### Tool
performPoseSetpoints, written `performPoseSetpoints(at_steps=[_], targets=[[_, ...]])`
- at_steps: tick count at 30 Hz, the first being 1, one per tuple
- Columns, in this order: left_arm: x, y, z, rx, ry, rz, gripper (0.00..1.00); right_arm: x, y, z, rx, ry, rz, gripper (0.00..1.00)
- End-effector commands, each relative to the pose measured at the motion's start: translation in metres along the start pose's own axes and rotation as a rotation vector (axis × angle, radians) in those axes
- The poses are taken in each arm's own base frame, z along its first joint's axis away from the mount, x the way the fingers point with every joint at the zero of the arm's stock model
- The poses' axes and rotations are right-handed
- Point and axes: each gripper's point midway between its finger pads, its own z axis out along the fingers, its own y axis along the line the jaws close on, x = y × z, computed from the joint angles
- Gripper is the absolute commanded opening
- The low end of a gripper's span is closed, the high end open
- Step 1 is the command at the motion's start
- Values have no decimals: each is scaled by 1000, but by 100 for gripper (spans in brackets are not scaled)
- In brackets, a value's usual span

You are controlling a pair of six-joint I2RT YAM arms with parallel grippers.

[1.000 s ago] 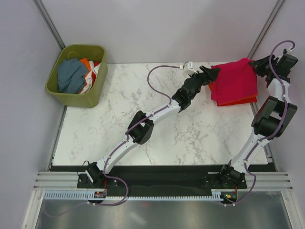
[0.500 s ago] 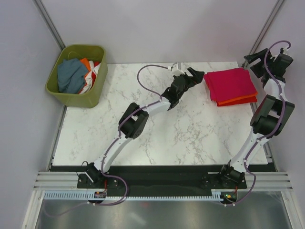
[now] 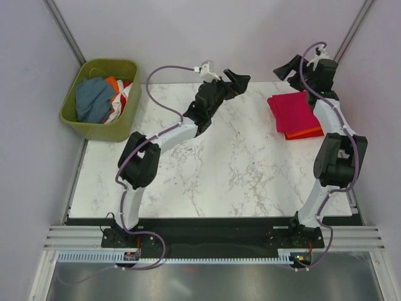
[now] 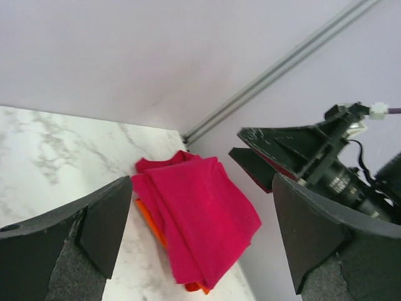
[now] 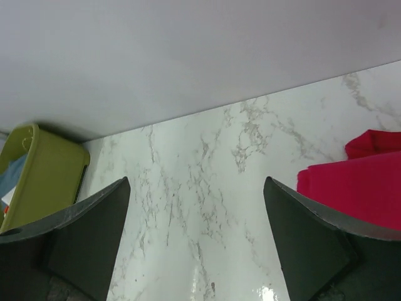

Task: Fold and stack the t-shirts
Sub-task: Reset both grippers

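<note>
Pink shirt (image 3: 293, 111): folded, it lay on top of the stack at the far right corner of the table, touching neither gripper.
Orange shirt (image 3: 308, 133): folded under the pink one, with only its near and left edges showing.
Left gripper (image 3: 238, 76): its jaws stood wide apart and held nothing. It was raised over the far middle of the table, left of the stack and pointed toward it.
Right gripper (image 3: 287, 66): its jaws were spread wide and empty. It was up by the far edge, just beyond the stack's left corner, facing left across the table.
Basket (image 3: 106, 130): olive green, at the far left corner, well apart from the stack.
Basket contents: a crumpled blue cloth (image 3: 93, 99), an orange cloth (image 3: 113, 83) and a white piece with red (image 3: 123, 97).
Table (image 3: 238, 157): white marble with grey veins.
</note>
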Motion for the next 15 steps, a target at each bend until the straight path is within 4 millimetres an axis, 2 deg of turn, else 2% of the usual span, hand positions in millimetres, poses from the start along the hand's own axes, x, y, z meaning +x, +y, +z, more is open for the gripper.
performPoseSetpoints(at_steps=[1, 2, 3, 4, 5, 6, 7, 8, 9, 11, 12, 13, 14, 15], targets=[[-31, 21, -20, -57, 2, 55, 100, -15, 38, -18, -18, -71, -124, 95], [-48, 13, -28, -50, -14, 59, 100, -13, 42, -18, -4, -78, -131, 96], [-47, 28, -36, -85, 5, 73, 100, -5, 58, -21, -23, -71, -145, 96], [-51, 31, -41, -93, 6, 82, 100, -1, 64, -23, -26, -69, -151, 96], [-66, 21, -50, -78, -11, 89, 100, 2, 69, -26, -28, -71, -161, 96], [-62, 33, -59, -104, 7, 117, 100, 20, 71, -26, -16, -48, -161, 96], [-67, 35, -66, -116, 3, 135, 100, 20, 82, -36, -28, -60, -172, 96], [-79, 28, -75, -109, -13, 151, 100, 32, 95, -39, -46, -48, -185, 96], [-73, 37, -86, -128, 9, 196, 100, 45, 93, -50, -31, -38, -190, 96], [-68, 42, -101, -139, 42, 240, 100, 66, 101, -60, -45, -21, -207, 97], [-67, 45, -117, -141, 58, 274, 100, 82, 95, -72, -33, 0, -208, 96], [-63, 46, -125, -136, 78, 290, 100, 90, 93, -78, -24, 4, -212, 97], [-52, 60, -140, -158, 114, 310, 100, 116, 84, -84, -6, 48, -218, 97], [-60, 51, -151, -143, 100, 313, 100, 116, 89, -96, -13, 32, -226, 97]])
